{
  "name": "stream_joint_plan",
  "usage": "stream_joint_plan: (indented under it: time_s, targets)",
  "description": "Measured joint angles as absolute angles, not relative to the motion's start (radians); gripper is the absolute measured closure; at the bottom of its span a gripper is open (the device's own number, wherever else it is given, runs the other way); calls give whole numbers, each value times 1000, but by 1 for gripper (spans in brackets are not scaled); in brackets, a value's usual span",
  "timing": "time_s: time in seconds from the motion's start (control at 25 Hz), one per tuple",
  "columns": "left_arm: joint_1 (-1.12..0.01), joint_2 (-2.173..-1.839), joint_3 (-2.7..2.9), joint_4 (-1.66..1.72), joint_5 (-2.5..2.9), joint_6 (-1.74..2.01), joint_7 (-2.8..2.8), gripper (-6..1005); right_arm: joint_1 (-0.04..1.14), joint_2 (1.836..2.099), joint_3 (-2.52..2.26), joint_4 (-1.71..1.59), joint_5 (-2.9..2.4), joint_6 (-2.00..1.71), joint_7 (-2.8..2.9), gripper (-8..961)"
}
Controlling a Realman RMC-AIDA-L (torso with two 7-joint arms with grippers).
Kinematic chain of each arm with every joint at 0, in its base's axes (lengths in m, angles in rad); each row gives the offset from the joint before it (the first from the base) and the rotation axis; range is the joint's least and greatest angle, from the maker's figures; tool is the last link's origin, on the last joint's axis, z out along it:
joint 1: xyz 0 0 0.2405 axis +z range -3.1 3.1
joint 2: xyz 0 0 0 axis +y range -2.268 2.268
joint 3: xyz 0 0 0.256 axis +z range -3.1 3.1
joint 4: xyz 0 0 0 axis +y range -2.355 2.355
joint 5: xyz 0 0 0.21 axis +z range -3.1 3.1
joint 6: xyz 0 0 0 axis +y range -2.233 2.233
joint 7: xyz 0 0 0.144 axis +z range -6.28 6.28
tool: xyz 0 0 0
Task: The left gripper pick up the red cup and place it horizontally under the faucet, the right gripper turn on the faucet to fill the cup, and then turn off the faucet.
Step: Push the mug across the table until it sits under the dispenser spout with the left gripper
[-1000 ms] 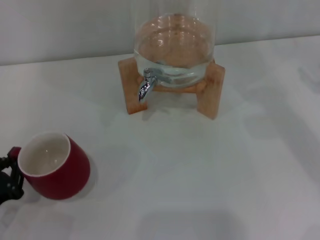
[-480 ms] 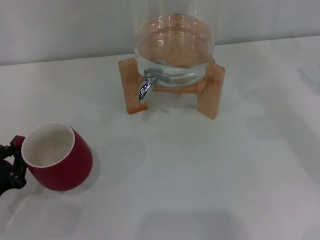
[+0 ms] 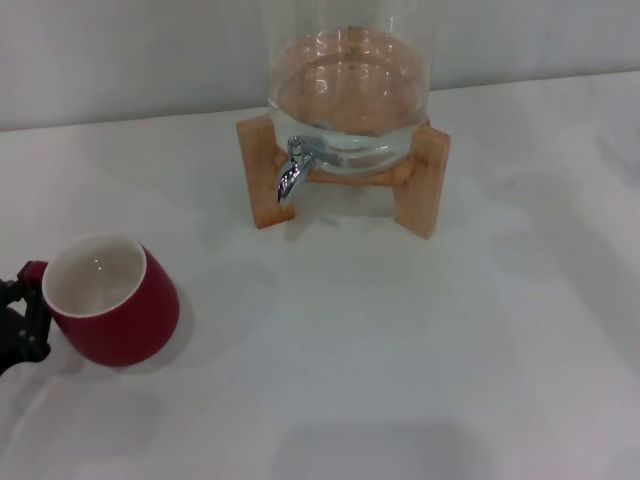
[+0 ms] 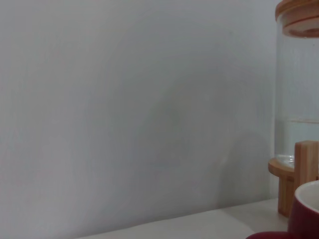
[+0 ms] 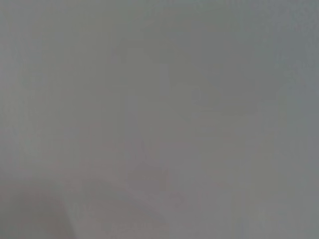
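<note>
Since a moment ago my left tool [image 3: 22, 318] has carried the squat dark-red ceramic cup with a white inside [image 3: 112, 301] slightly forward, and the cup is less tilted. The black claw is closed on the cup's small red loop handle at the left edge of the head view. The cup hangs over the white desk [image 3: 400, 350], well apart from the shiny chrome faucet [image 3: 292, 172], which juts from the clear glass dispenser jar [image 3: 350, 90] on its wooden stand [image 3: 425, 180]. My right tool is out of view.
</note>
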State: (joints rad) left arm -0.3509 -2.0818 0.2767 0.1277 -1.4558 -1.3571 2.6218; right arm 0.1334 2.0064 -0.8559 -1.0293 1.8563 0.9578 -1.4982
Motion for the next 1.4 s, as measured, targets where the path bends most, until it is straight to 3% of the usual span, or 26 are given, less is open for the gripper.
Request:
stream_joint_plan:
  time_s: [1.4]
  targets:
    - [-601,-2085,285,84,-1356,-1094,2614,896,141,2008,-867,-1022,1859,976,-1500,203]
